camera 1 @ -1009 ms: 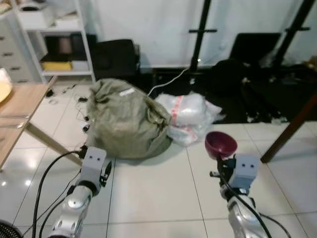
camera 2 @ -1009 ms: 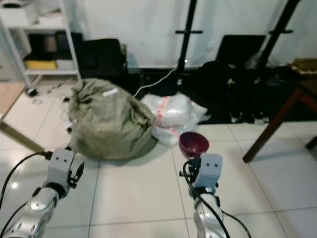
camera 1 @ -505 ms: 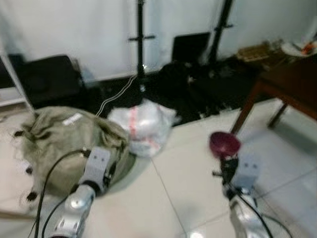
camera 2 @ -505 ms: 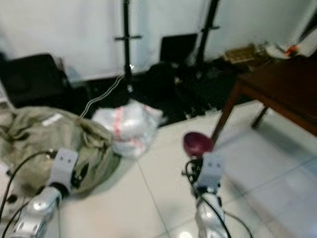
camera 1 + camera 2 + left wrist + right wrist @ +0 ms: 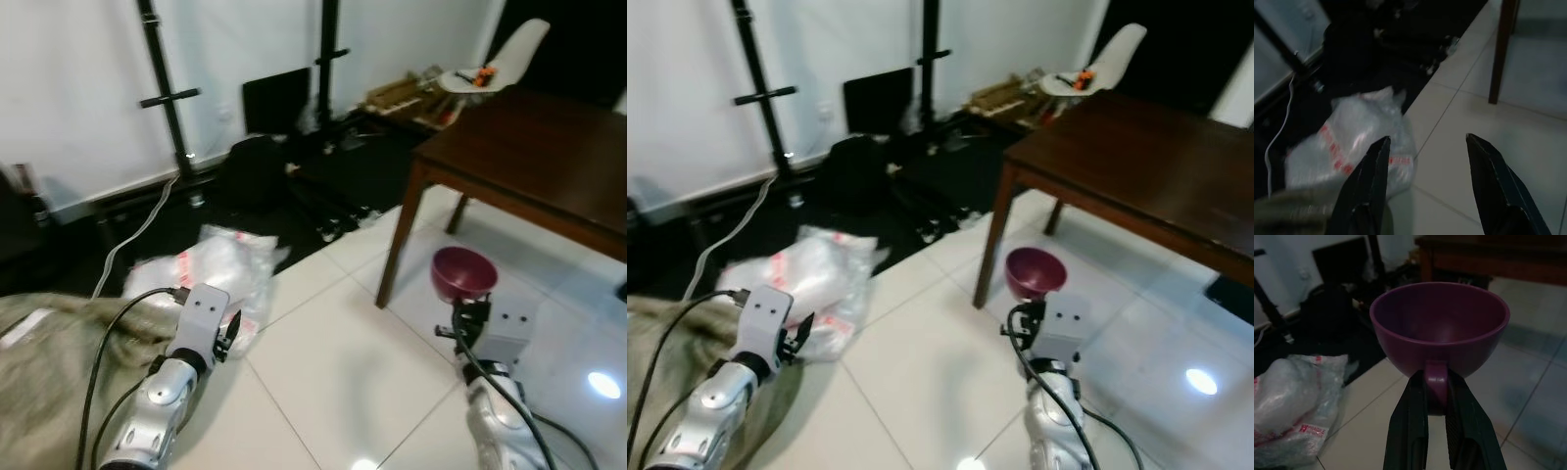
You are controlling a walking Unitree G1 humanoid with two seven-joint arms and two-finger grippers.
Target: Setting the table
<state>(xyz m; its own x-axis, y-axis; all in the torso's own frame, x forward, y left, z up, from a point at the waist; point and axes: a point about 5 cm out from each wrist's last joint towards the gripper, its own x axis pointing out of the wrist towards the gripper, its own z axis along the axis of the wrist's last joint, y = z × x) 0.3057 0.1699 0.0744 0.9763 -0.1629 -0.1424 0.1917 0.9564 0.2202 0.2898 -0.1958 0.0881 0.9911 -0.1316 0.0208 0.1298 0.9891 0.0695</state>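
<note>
A dark purple cup (image 5: 463,273) is held upright in front of me, my right gripper (image 5: 1434,407) shut on its handle. In the right wrist view the cup (image 5: 1441,328) looks empty. A dark brown wooden table (image 5: 534,157) stands ahead to the right, one leg (image 5: 396,235) just left of the cup. My left gripper (image 5: 1425,161) hangs open over the tiled floor with nothing between its fingers, near a clear plastic bag (image 5: 1352,142).
The clear plastic bag (image 5: 201,279) and a green-grey sack (image 5: 49,382) lie on the floor at the left. Black stands (image 5: 167,88), dark bags and a cable line the white wall. A white chair (image 5: 509,54) stands behind the table. White floor tiles stretch between me and the table.
The camera has swung to the right: the sack and bag slid to the left and the dark table came into fuller view. The cup stays in my right gripper.
</note>
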